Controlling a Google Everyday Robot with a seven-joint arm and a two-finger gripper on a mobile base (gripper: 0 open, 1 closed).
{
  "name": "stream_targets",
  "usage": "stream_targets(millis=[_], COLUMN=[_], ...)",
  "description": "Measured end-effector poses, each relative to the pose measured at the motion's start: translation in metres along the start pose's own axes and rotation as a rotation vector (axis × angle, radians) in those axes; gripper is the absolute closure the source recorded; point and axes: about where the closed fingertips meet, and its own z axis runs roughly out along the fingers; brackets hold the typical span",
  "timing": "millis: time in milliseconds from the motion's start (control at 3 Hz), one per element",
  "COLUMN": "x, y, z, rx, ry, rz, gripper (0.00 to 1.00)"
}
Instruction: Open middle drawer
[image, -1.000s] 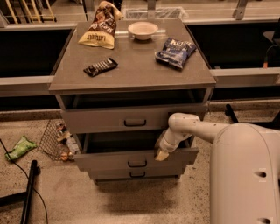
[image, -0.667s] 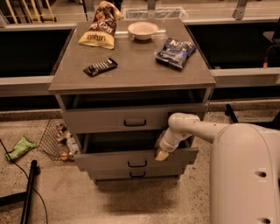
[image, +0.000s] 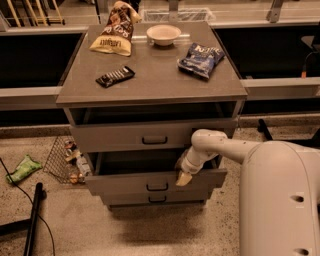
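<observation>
Item: middle drawer (image: 120, 184), second of three, standing partway out beneath top drawer (image: 115, 137). Gripper (image: 183, 177): at its front's upper edge, right of handle (image: 157, 187) (likely placed there to drag by the lip); grip state cannot be told.

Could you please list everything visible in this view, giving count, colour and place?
grey three-drawer cabinet: one, grey, centre.
wide shallow grey middle drawer: one, grey, second of three, partly pulled out.
yellow-brown snack bag: one, cabinet top, back left.
white round bowl: one, white, top, back centre.
blue crisp bag: one, blue, top, right.
dark wrapped bar: one, black, top, front left.
wire basket: one, dark, floor left of cabinet.
green packet: one, green, floor, far left.
white robot arm: one, white, right of cabinet.
gripper: one, tan-tipped, at the middle drawer's front, right of its handle.
</observation>
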Motion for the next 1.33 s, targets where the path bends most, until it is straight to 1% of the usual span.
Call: stream_targets(millis=[333,667,1000,1333], x=[0.000,-0.001,-0.002,-0.002], y=[0.000,0.006,0.028,0.055], z=[0.000,0.001,-0.002,-0.006], rx=[0.000,-0.014,-0.081,-0.165], ry=[0.000,-0.021,-0.047,-0.041], rz=[0.000,-0.007,0.001,0.023], gripper=[0.00,0.00,0.00,0.00])
